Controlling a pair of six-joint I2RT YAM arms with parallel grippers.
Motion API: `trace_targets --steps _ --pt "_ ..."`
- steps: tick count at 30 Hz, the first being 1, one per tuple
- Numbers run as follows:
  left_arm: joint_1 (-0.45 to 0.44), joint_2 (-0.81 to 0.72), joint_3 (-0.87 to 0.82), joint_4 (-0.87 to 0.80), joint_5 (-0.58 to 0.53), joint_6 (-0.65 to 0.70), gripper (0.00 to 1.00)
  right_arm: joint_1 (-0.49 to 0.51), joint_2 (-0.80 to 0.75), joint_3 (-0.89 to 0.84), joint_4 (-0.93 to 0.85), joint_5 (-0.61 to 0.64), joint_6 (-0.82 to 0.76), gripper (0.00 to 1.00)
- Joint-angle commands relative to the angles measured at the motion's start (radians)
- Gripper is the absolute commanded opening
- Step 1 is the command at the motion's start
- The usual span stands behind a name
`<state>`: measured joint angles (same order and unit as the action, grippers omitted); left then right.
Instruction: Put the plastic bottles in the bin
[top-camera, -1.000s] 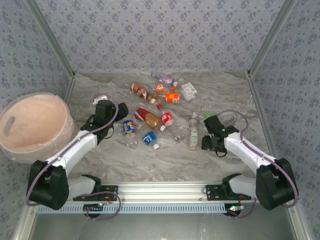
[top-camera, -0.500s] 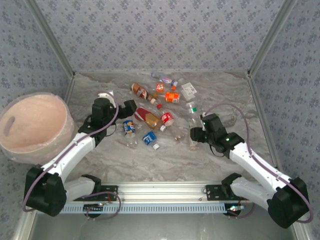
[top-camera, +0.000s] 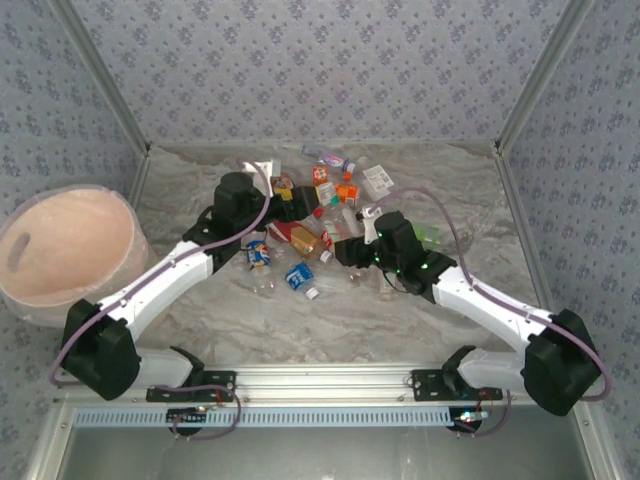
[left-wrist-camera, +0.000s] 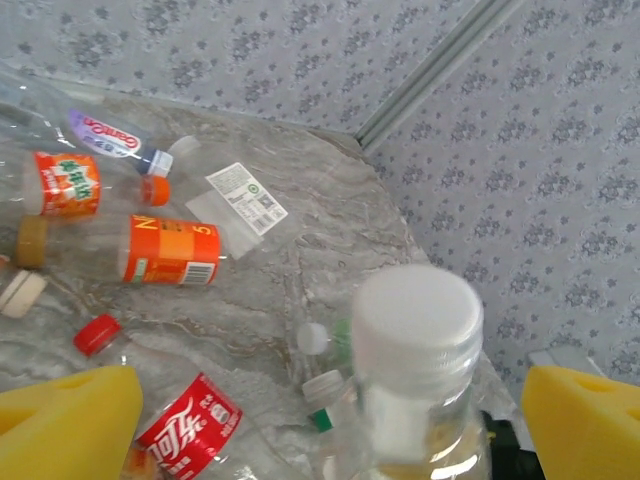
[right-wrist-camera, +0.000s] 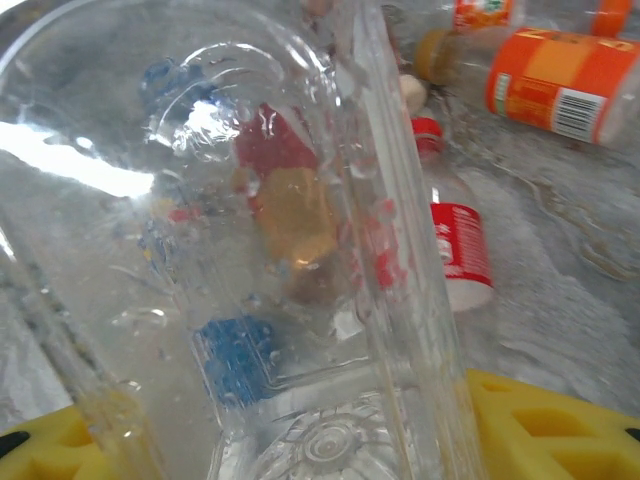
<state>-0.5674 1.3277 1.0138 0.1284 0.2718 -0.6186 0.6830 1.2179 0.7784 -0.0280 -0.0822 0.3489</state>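
Several plastic bottles lie in a pile mid-table: an orange-labelled one (top-camera: 345, 193) (left-wrist-camera: 170, 250) (right-wrist-camera: 560, 85), a red-labelled one (top-camera: 333, 236) (left-wrist-camera: 185, 425) (right-wrist-camera: 460, 255) and blue-labelled ones (top-camera: 299, 276) (top-camera: 258, 254). My right gripper (top-camera: 348, 250) (right-wrist-camera: 300, 440) is shut on a clear bottle (right-wrist-camera: 280, 250), base towards the palm. Its white cap (left-wrist-camera: 415, 320) stands close between the wide-apart fingers of my open left gripper (top-camera: 290, 200) (left-wrist-camera: 330, 420), which hovers over the pile's far side. The pinkish-beige bin (top-camera: 75, 245) sits at the far left.
A flat clear packet with a white label (top-camera: 378, 181) (left-wrist-camera: 245, 197) lies among the bottles. Patterned walls and metal posts close in the table at the back and both sides.
Both arms swung in towards the pile: the left gripper moved right and farther back, the right gripper moved left. The right gripper now has a clear bottle in it.
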Motion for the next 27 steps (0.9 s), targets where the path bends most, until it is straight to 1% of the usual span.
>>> trace_targets --steps 1,4,6,8,10,12,14,17,19,21,23,26,27 --pt "-0.027 0.030 0.060 -0.011 -0.031 0.011 0.97 0.023 0.032 0.058 0.068 -0.033 -0.022 0.52" --pt "-0.045 0.052 0.078 -0.048 -0.103 0.011 0.94 0.036 0.051 0.072 0.082 -0.047 -0.033 0.52" --pt "-0.045 0.074 0.097 -0.069 -0.111 0.008 0.89 0.041 0.064 0.083 0.092 -0.074 -0.036 0.53" --pt "-0.046 0.088 0.109 -0.067 -0.099 0.010 0.82 0.047 0.078 0.096 0.092 -0.090 -0.038 0.53" --pt "-0.048 0.098 0.120 -0.074 -0.102 0.013 0.72 0.052 0.091 0.104 0.091 -0.099 -0.042 0.53" --pt "-0.048 0.106 0.126 -0.082 -0.106 0.013 0.60 0.055 0.103 0.109 0.097 -0.113 -0.044 0.53" --pt "-0.049 0.107 0.124 -0.081 -0.108 0.012 0.53 0.058 0.113 0.116 0.101 -0.124 -0.047 0.53" --pt "-0.050 0.105 0.120 -0.076 -0.114 0.008 0.45 0.057 0.120 0.123 0.103 -0.146 -0.060 0.54" --pt "-0.049 0.102 0.117 -0.069 -0.105 0.010 0.43 0.056 0.118 0.119 0.100 -0.177 -0.061 0.56" --pt "-0.048 0.099 0.115 -0.064 -0.103 0.013 0.41 0.049 0.114 0.116 0.112 -0.202 -0.064 0.60" --pt "-0.046 0.092 0.107 -0.058 -0.112 0.013 0.41 0.042 0.108 0.117 0.111 -0.235 -0.091 0.69" --pt "-0.033 0.090 0.095 -0.045 -0.140 -0.003 0.42 0.035 0.088 0.134 0.036 -0.278 -0.199 0.83" --pt "-0.028 0.096 0.100 -0.049 -0.152 -0.015 0.42 0.030 0.078 0.135 0.010 -0.278 -0.236 0.86"
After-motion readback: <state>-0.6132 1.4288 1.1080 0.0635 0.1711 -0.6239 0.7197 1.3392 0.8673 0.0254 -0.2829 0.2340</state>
